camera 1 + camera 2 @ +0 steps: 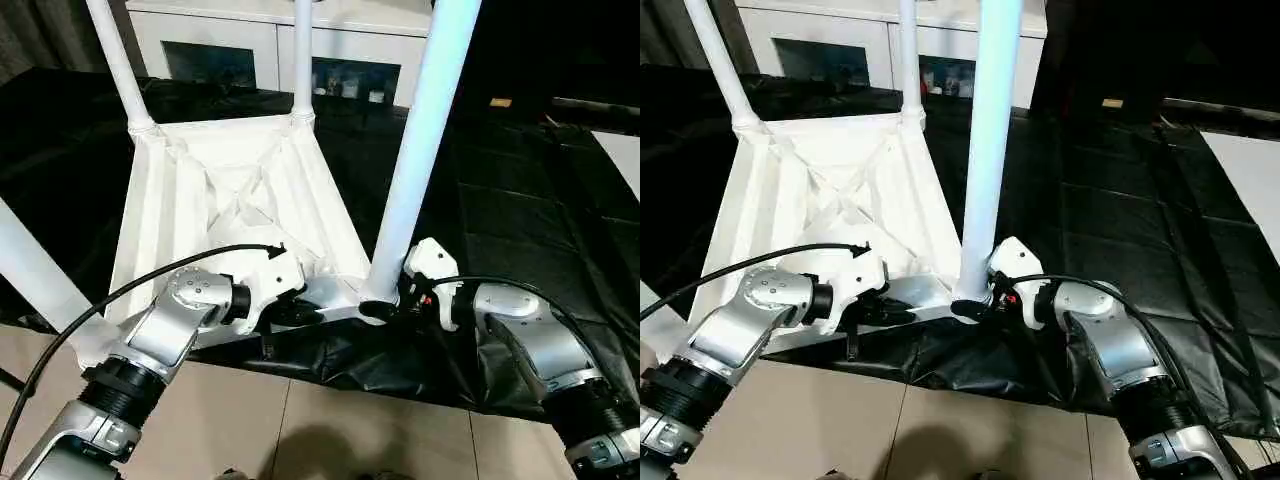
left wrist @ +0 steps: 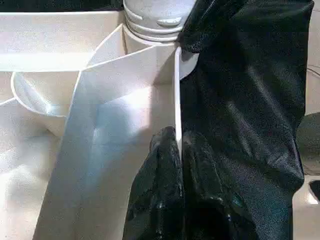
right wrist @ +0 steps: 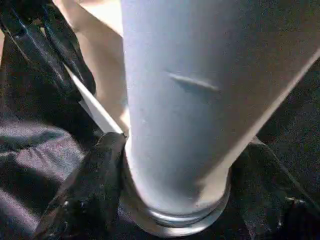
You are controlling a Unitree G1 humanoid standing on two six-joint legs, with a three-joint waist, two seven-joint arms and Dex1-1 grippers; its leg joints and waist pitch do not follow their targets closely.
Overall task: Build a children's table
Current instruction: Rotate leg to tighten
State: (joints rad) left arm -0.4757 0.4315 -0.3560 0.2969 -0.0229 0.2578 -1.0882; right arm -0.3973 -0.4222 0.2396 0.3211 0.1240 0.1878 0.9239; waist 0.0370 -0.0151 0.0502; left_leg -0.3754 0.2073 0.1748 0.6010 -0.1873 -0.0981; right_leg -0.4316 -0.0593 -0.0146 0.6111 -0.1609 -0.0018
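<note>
Lying upside down on a black sheet (image 1: 500, 200), the table top (image 1: 230, 200) has its legs pointing up. The left gripper (image 2: 179, 165) pinches the top's near rim, while the right gripper (image 3: 170, 195) clasps the base of the near right leg (image 1: 425, 140) at its corner socket.

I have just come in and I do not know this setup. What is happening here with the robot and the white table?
The robot is putting together a children's table. The white table top lies upside down on a black sheet, with four legs standing up from its corners. The left tool pinches the thin near edge wall of the top. The right tool grips the base of the near right leg, where it sits in its corner socket. A white cabinet stands behind.
</note>
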